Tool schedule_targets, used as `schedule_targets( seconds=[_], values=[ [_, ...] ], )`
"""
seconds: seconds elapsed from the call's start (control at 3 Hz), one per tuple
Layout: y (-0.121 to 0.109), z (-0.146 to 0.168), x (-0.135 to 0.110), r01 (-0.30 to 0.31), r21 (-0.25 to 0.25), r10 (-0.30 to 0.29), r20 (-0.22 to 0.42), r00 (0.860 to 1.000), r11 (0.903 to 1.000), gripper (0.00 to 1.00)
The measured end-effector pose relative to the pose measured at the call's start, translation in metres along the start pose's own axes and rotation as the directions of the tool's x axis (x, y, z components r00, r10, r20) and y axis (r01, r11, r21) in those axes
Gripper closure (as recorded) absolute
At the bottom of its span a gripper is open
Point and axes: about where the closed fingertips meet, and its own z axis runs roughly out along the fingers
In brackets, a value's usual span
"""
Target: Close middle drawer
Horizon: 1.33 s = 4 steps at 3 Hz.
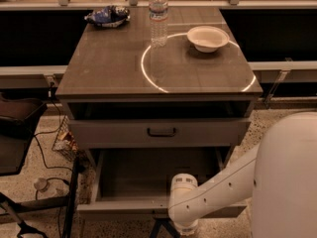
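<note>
1. Standing far to the left of the gripper (184,227), a dark chair (17,125) rests on the speckled floor, with black cables (42,157) beside it.
2. Up and left of the gripper, a crumpled blue snack bag (107,16) lies on the back corner of the table (104,68).
3. A clear water bottle (158,16) stands upright far behind the gripper and slightly to its left, at the edge of a bright ring of light (148,78) on the tabletop.
4. The middle drawer (143,182) is wide open beneath the upper drawer front (109,133). Its grey box lies just behind the gripper, and its front panel runs to both sides.
5. The gripper sits at the bottom edge of the view, against that front panel and right of its centre. Whether it is clenched or released cannot be told.
6. A white bowl (208,37) sits far up and slightly right of the gripper.
7. The white arm (228,187) runs right to the robot's rounded body (287,177).
</note>
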Motion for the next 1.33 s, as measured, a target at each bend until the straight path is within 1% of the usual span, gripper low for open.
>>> schedule_targets(
  seconds=[1.0, 1.33],
  values=[
    [0.0001, 0.0001, 0.0005, 0.000, 0.000, 0.000, 0.000, 1.000, 1.0000, 1.00],
    [0.0001, 0.0001, 0.0005, 0.000, 0.000, 0.000, 0.000, 1.000, 1.0000, 0.82]
  ],
)
